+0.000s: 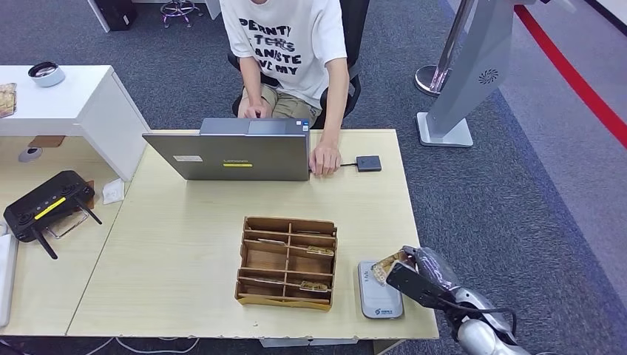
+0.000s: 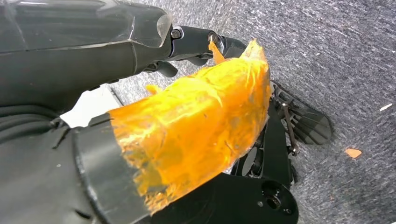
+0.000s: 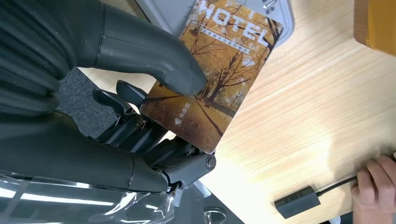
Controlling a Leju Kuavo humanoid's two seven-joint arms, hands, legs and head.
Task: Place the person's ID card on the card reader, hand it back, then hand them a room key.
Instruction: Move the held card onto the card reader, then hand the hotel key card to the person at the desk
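Observation:
My right hand (image 1: 425, 277) is at the table's front right corner, beside the white card reader (image 1: 379, 290). It pinches a room key card (image 3: 215, 79) printed with autumn trees and "MOTEL" lettering between the thumb (image 3: 154, 51) and the fingers below it. The card (image 1: 384, 268) hovers over the reader's far edge. My left hand (image 2: 187, 130), its thumb wrapped in orange tape, hangs over the grey carpet and holds nothing. A person (image 1: 288, 52) sits at the far side with one hand (image 1: 324, 159) on the table.
A wooden divided box (image 1: 287, 261) with cards in it stands left of the reader. A grey laptop (image 1: 229, 151) and a small black hub (image 1: 368, 163) lie at the far edge. A black controller (image 1: 48, 207) sits on the left table.

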